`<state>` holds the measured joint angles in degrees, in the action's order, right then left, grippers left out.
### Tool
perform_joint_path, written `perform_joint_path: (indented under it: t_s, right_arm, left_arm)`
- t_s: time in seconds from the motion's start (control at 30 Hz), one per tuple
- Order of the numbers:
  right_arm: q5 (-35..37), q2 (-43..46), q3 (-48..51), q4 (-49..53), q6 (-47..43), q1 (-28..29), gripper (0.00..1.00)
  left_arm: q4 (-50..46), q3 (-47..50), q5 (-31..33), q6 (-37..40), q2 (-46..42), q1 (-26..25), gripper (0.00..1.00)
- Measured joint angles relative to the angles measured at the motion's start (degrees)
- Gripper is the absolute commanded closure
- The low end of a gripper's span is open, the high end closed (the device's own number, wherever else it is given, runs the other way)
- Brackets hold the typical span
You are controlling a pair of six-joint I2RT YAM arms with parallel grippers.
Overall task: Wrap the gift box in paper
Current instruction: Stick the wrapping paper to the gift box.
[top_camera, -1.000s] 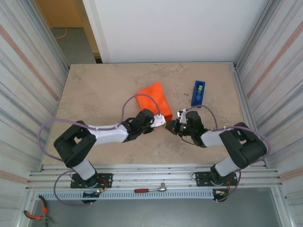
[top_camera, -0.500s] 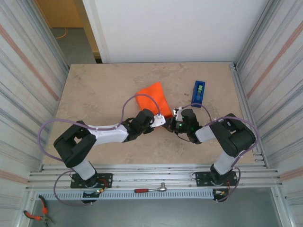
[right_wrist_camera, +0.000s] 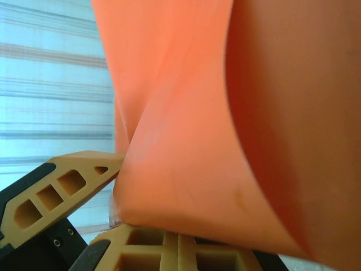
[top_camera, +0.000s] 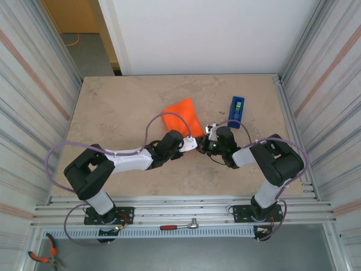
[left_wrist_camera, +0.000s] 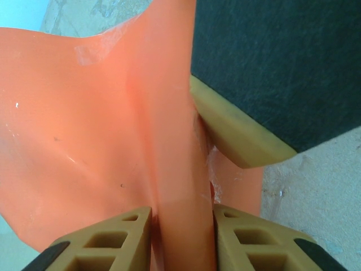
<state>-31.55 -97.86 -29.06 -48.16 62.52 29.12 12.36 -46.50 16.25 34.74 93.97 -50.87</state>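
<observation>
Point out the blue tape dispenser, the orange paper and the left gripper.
blue tape dispenser [top_camera: 236, 111]: top view, middle of its body.
orange paper [top_camera: 181, 116]: top view, its upper face.
left gripper [left_wrist_camera: 181, 213]: left wrist view, between the fingertips pinching a paper fold.

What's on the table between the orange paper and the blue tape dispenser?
Only bare tabletop, as the top view shows. The paper and the tape dispenser lie apart, with nothing on the stretch between them.

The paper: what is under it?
The paper lies bunched on the table, a fold pinched in the left gripper. Whatever is beneath it is hidden by the orange sheet itself.
</observation>
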Motion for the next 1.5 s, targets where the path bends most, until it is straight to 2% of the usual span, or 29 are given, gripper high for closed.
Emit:
perform_joint_path:
  t_s: [0.93, 1.3, 1.5]
  right_arm:
    - [-0.7, 3.7, -1.5, 4.7, 0.3, -0.4, 1.0]
    - [-1.0, 6.7, -1.5, 4.9, 0.4, -0.4, 1.0]
    - [-0.9, 10.1, 0.1, 4.7, 0.5, -2.3, 1.0]
  left_arm:
    - [0.0, 0.0, 0.3, 0.0, 0.0, -0.1, 0.69]
    - [0.1, 0.0, 0.2, 0.0, 0.0, -0.2, 0.69]
    - [0.2, 0.0, 0.1, 0.0, 0.0, -0.3, 0.69]
